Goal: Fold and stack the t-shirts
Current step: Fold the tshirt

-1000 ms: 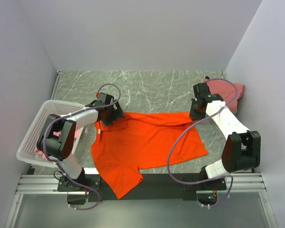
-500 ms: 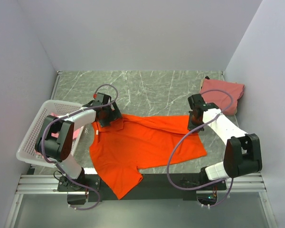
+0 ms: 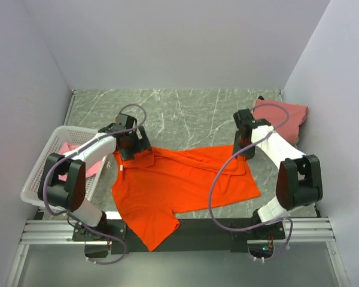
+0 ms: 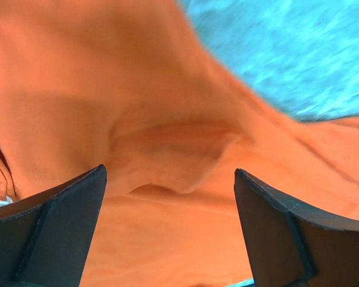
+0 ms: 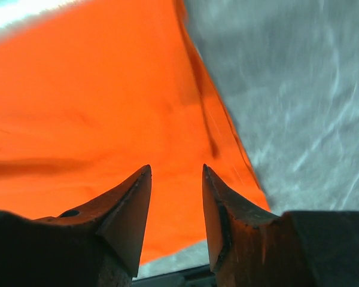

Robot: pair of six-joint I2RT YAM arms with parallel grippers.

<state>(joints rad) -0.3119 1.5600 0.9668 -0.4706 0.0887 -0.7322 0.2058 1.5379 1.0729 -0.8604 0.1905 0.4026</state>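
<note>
The bright orange t-shirt (image 3: 179, 185) lies spread flat on the marble table, one sleeve hanging over the near edge. My left gripper (image 3: 130, 145) hovers over its far left corner near the collar. In the left wrist view that gripper (image 4: 170, 179) is wide open, with rumpled orange cloth (image 4: 167, 89) below and nothing between the fingers. My right gripper (image 3: 242, 145) is at the shirt's far right corner. Its jaws (image 5: 176, 170) stand apart over the orange cloth (image 5: 78, 89) and hold nothing. A folded salmon-pink t-shirt (image 3: 293, 116) rests at the back right.
A white perforated basket (image 3: 35, 179) sits at the left table edge with light pink cloth (image 3: 69, 149) inside. Bare marble table (image 3: 185, 113) stretches behind the orange shirt. Grey walls close in on the left, back and right.
My right gripper has opened and let go of the shirt's far right corner, and the far edge has gone slack. Both grippers shifted slightly, the left staying open.
</note>
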